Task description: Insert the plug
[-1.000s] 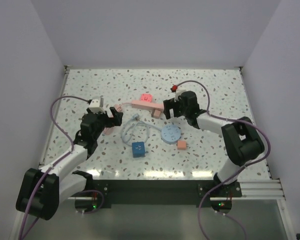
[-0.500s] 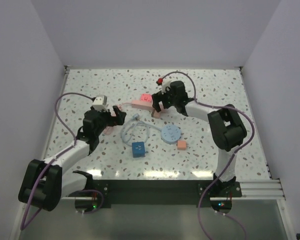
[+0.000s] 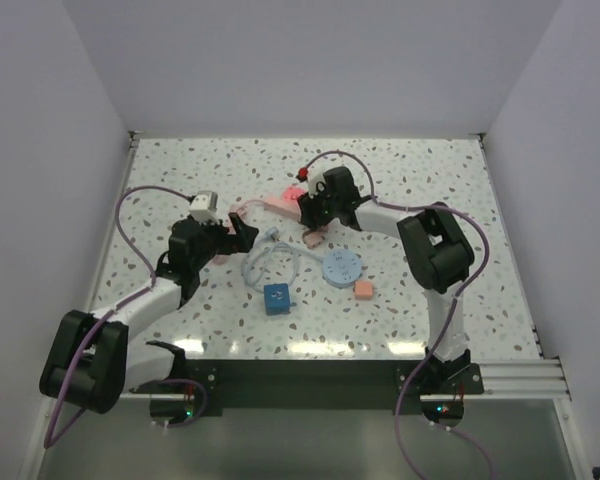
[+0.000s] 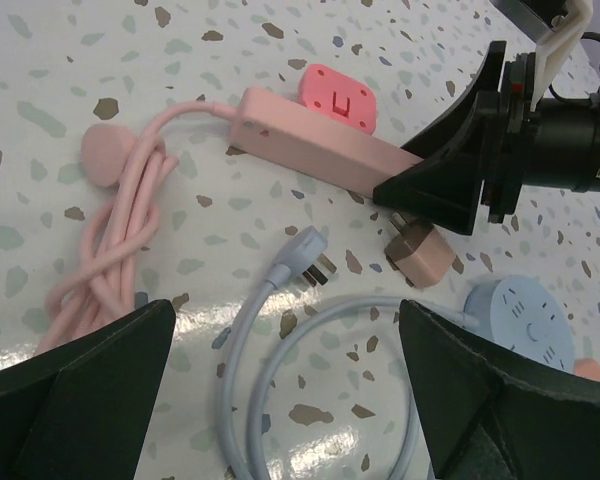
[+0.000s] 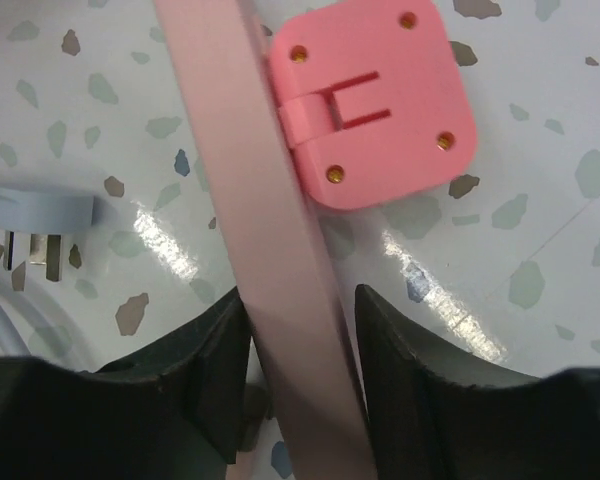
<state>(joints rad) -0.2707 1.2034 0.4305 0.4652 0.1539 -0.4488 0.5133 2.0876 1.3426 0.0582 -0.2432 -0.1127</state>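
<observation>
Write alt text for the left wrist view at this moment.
A pink power strip lies diagonally on the speckled table, its right end between the black fingers of the right gripper. Nearer lie a pale blue plug on a looped cable and a coiled pink cord, framed by the open left gripper.

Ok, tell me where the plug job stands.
Done: nothing plugged in; the blue plug lies loose on the table, prongs bare. In hand: the right gripper clamps the pink power strip; the left gripper hangs open near the plug. Left: grasping the plug and pushing it into the strip.
</observation>
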